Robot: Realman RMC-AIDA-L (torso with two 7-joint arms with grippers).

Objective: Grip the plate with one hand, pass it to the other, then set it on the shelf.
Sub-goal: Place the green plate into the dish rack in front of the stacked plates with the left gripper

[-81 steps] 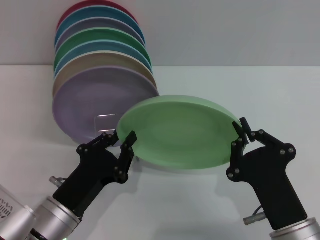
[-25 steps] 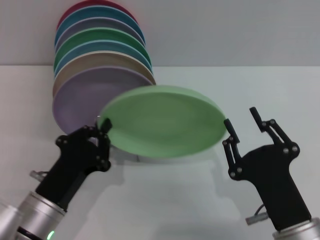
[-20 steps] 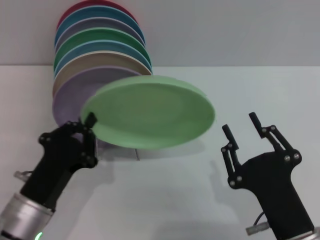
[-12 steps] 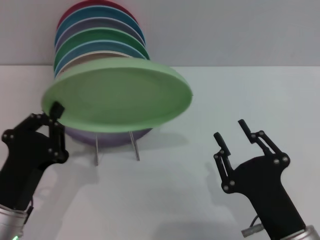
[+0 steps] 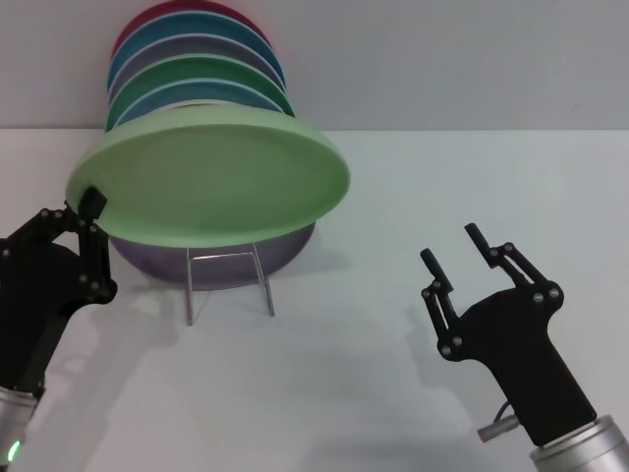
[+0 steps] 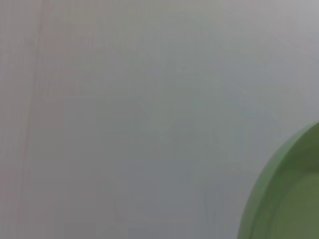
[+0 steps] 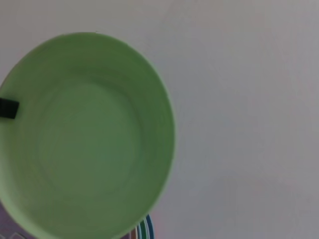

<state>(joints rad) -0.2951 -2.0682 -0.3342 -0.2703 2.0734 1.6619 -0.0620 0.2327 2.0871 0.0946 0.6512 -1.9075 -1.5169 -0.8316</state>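
Observation:
The pale mint-green plate (image 5: 211, 182) hangs tilted in the air, just in front of and above the standing plates. My left gripper (image 5: 93, 208) is shut on its left rim, one finger on top and the other hidden beneath. In the right wrist view the plate (image 7: 84, 139) fills the left side, with the left gripper's black fingertip (image 7: 7, 108) on its edge. The left wrist view shows only the plate's rim (image 6: 284, 199). The shelf (image 5: 262, 285) is a thin wire rack, with only its legs showing below the plates. My right gripper (image 5: 452, 246) stands open to the right, apart from the plate.
Several coloured plates stand upright in the rack, with a lavender plate (image 5: 221, 261) in front, then a darker green plate (image 5: 226, 74) and a red plate (image 5: 157, 15) farther back. The white table (image 5: 393, 197) ends at a grey wall.
The right gripper has let go of the plate and stayed nearly where it was, open. The left gripper has carried the plate left and upward, over the front of the rack.

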